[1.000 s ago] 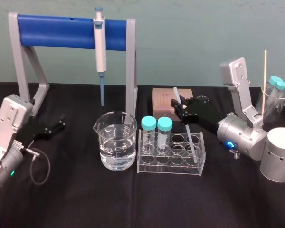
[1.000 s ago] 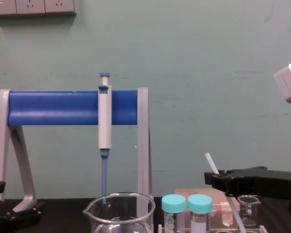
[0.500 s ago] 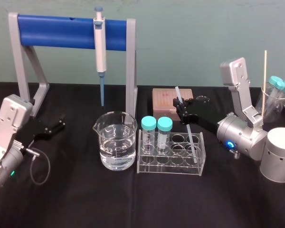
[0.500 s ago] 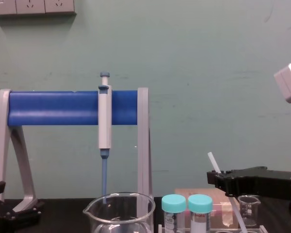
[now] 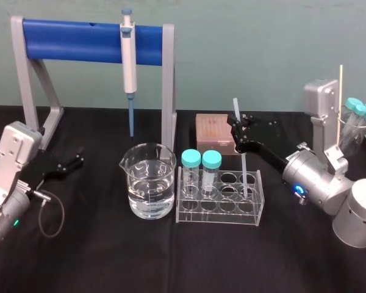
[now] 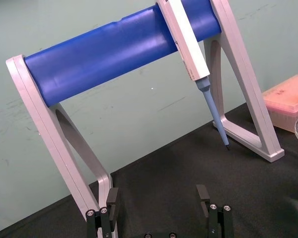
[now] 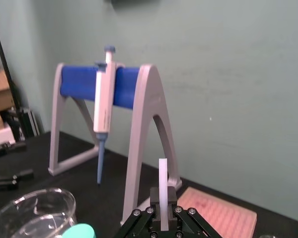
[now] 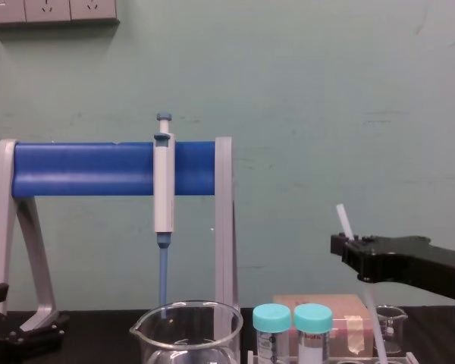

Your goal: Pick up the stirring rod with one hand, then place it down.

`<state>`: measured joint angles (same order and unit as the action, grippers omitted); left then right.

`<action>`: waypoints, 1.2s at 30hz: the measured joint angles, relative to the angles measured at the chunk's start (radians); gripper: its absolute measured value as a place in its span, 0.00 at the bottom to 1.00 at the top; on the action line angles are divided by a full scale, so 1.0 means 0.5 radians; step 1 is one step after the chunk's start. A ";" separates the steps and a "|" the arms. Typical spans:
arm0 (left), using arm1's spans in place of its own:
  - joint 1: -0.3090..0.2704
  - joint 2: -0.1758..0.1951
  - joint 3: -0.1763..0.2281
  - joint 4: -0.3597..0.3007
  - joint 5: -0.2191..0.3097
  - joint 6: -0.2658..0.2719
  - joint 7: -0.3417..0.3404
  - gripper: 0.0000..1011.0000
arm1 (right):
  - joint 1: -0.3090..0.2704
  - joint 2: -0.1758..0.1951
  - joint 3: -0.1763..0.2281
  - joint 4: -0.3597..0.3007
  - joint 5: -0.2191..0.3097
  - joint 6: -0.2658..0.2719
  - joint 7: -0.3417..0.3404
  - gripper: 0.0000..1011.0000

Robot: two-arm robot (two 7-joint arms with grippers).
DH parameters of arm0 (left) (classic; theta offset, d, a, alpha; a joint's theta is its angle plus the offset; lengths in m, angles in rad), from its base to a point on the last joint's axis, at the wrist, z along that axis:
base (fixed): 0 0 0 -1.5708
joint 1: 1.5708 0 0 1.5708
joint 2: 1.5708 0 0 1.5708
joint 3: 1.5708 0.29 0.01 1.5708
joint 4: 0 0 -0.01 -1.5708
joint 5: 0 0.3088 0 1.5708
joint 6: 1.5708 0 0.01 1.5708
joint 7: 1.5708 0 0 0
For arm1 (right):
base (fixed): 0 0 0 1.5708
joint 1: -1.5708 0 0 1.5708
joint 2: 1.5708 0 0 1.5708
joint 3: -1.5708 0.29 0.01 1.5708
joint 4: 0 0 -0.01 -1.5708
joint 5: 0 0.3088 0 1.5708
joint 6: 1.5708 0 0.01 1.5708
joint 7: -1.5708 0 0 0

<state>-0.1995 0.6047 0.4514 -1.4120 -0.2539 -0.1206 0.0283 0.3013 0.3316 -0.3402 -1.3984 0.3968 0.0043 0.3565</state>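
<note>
Clenched near its top by the right hand (image 5: 236, 126) over the clear rack (image 5: 219, 210): stirring rod (image 5: 244, 171), near-upright, top leaning slightly left, lower end among the right-hand wells. Left hand (image 5: 73, 160) spread wide, parked low at the counter's (image 5: 110, 256) left.

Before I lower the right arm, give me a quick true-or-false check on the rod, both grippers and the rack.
1. The right gripper is shut on the stirring rod. True.
2. The rod lies flat on the table. False: it is held near upright, its lower end down at the tube rack.
3. The left gripper holds the pipette. False: it sits open and empty at the table's left, and the pipette hangs on the blue stand.
4. Two teal-capped tubes stand in the rack. True.
</note>
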 joint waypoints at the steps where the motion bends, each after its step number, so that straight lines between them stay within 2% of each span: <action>1: 0.000 0.000 0.000 0.000 0.000 0.000 0.000 0.99 | 0.000 0.000 0.000 0.000 0.000 0.000 0.000 0.07; 7: 0.000 0.000 0.000 0.000 0.000 0.000 0.000 0.99 | -0.057 -0.015 0.052 -0.055 0.009 -0.167 0.040 0.07; 17: 0.000 0.000 0.000 0.000 0.000 0.000 0.000 0.99 | -0.099 -0.005 0.127 -0.237 0.019 -0.287 0.072 0.07; 26: 0.000 0.000 0.000 0.000 0.000 0.000 0.000 0.99 | -0.116 0.029 0.186 -0.377 0.044 -0.302 0.086 0.07; 36: 0.000 0.000 0.000 0.000 0.000 0.000 0.000 0.99 | -0.132 0.059 0.198 -0.419 0.061 -0.294 0.106 0.07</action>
<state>-0.1995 0.6047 0.4513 -1.4120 -0.2539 -0.1205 0.0283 0.2355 0.3612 -0.2411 -1.6081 0.4274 -0.1428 0.4097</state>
